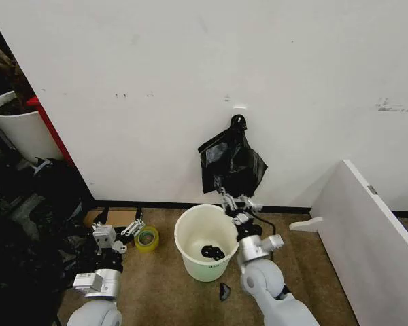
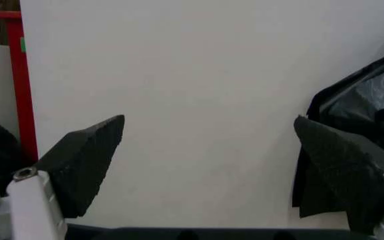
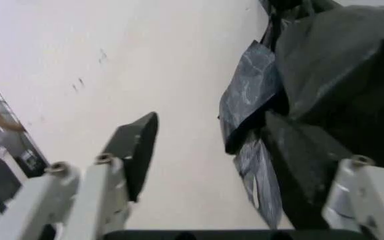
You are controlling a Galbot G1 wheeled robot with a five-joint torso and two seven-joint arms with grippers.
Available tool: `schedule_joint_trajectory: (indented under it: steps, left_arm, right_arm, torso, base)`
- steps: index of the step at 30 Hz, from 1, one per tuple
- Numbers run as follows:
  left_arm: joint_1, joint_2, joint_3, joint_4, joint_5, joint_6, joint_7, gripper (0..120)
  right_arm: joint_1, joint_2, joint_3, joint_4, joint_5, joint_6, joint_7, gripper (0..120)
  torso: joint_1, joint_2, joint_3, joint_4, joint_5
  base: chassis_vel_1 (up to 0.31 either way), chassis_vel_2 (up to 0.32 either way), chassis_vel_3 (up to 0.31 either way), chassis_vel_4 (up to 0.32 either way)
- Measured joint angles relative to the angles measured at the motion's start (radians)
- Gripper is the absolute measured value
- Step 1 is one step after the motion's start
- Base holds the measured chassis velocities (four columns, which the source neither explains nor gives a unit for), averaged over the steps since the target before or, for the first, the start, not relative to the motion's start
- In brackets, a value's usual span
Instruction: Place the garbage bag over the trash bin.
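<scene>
Black scrap of plastic [image 1: 224, 291] on the tan floor [image 1: 163, 292], nearest of all, just in front of the trash bin [image 1: 205, 242]. Left pincer [image 1: 109, 239] held raised at the near left, fingers spread wide with nothing between them, pointed at the wall [image 1: 190, 81]; its two dark pads [image 2: 88, 155] well apart against bare white in the left wrist view. Beside it, a little farther, a yellow tape roll [image 1: 147, 238] lying flat on the floor. Cream-white bin standing upright on the floor at centre, unlined, a small dark crumpled thing [image 1: 213, 252] resting at its bottom. Right pincer [image 1: 236, 201] raised above the bin's far right rim, jaws parted, tips at the lower edge of the garbage bag [image 1: 231, 161]; in the right wrist view one pad [image 3: 137, 145] clear of the plastic, the other against the black folds [image 3: 325, 90], no grip closed on them. Glossy black bag hanging bunched from a hook [image 1: 239, 121] on the white wall, directly behind and above the bin. White panel [image 1: 367, 224] leaning at the right. Farther left, a white plant pot [image 1: 20, 129] with dark soil.
</scene>
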Motion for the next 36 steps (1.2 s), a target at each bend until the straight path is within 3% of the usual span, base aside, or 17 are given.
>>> schedule_joint_trajectory:
  steps: [5,7,17,23,28,32,34,36]
  left_arm:
    - [-0.006,0.007,0.002,0.012,-0.005,-0.003,-0.002,100]
    - [-0.007,0.009,0.002,0.013,-0.007,-0.004,-0.003,100]
    - [-0.011,0.019,-0.006,0.026,-0.026,-0.015,-0.013,100]
    - [-0.011,0.012,0.003,0.026,-0.018,-0.016,-0.012,100]
    - [-0.010,0.008,0.005,0.025,-0.009,-0.016,-0.011,100]
    - [-0.003,0.007,-0.001,0.019,-0.007,-0.016,-0.012,100]
    - [-0.003,0.007,-0.004,0.019,-0.007,-0.017,-0.013,100]
    - [0.000,0.007,-0.007,0.019,-0.007,-0.022,-0.014,100]
  right_arm:
    - [0.062,-0.004,0.010,-0.071,-0.044,-0.009,0.029,88]
    - [0.068,-0.004,0.010,-0.074,-0.041,-0.019,0.042,92]
    - [0.001,0.012,0.014,0.043,-0.071,-0.088,0.203,91]
    - [0.020,0.022,0.020,0.000,-0.086,-0.102,0.260,93]
    - [0.080,0.031,0.020,-0.069,-0.061,-0.101,0.255,83]
    - [0.116,0.043,0.020,-0.109,-0.047,-0.099,0.245,66]
    - [0.117,0.043,0.020,-0.112,-0.047,-0.098,0.239,65]
    - [0.115,0.040,0.020,-0.118,-0.050,-0.093,0.226,53]
  torso:
    - [0.000,0.000,0.000,-0.0001,0.0001]
    - [0.000,0.000,0.000,-0.0002,0.0001]
    - [0.000,0.000,0.000,-0.0003,0.0001]
    - [0.000,0.000,0.000,-0.0002,0.0002]
    - [0.000,0.000,0.000,0.0000,0.0002]
    - [0.000,0.000,0.000,0.0000,0.0002]
    - [0.000,0.000,0.000,0.0000,0.0002]
    - [0.000,0.000,0.000,-0.0001,0.0001]
  base:
    - [0.000,0.000,0.000,0.000]
    - [0.000,0.000,0.000,0.000]
    - [0.000,0.000,0.000,0.000]
    - [0.000,0.000,0.000,0.000]
    - [0.000,0.000,0.000,0.000]
    - [0.000,0.000,0.000,0.000]
    - [0.000,0.000,0.000,0.000]
    - [0.000,0.000,0.000,0.000]
